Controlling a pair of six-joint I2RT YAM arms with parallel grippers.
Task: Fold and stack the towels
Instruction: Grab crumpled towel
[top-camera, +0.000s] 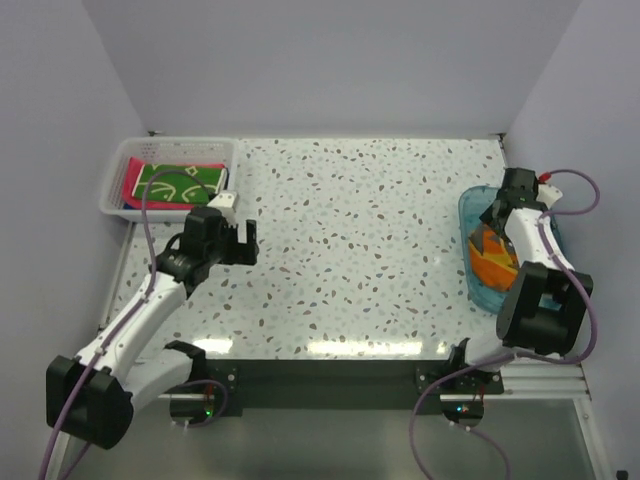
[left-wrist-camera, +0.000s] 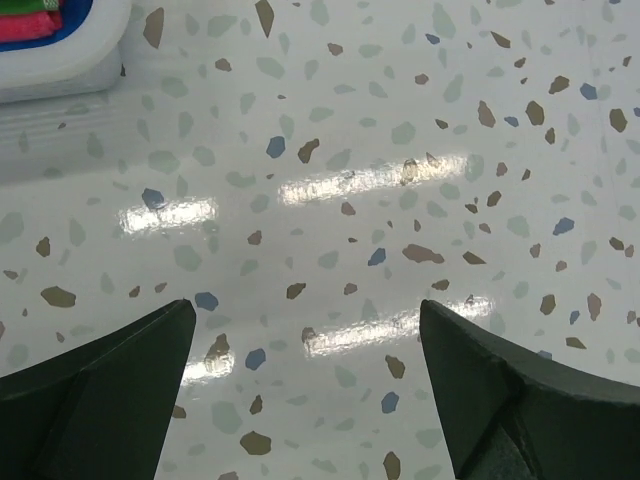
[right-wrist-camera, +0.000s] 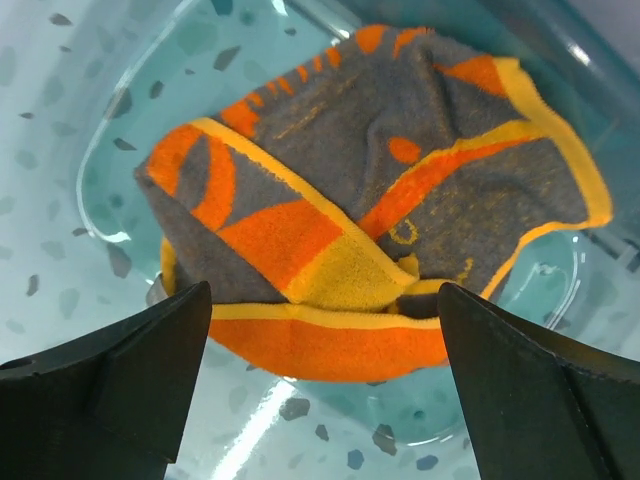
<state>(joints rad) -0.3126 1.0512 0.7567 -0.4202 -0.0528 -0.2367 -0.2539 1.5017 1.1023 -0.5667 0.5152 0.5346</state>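
Note:
A crumpled dark grey towel (right-wrist-camera: 380, 190) with orange and yellow trim lies inside the clear blue tub (top-camera: 480, 285) at the right of the table; it shows in the top view as an orange patch, the grey towel (top-camera: 493, 255). My right gripper (right-wrist-camera: 325, 300) hangs open above its far end, fingers wide apart, holding nothing. In the white basket (top-camera: 115, 185) at the back left lie a green towel (top-camera: 180, 183) with yellow pattern on top of a pink towel (top-camera: 131, 183). My left gripper (top-camera: 238, 243) stands open over bare table in front of the basket, empty.
The white basket's corner (left-wrist-camera: 60, 60) shows at the top left of the left wrist view, with pink and blue cloth edges inside. Speckled tabletop (top-camera: 350, 240) spreads between basket and tub. Walls close in at the back and both sides.

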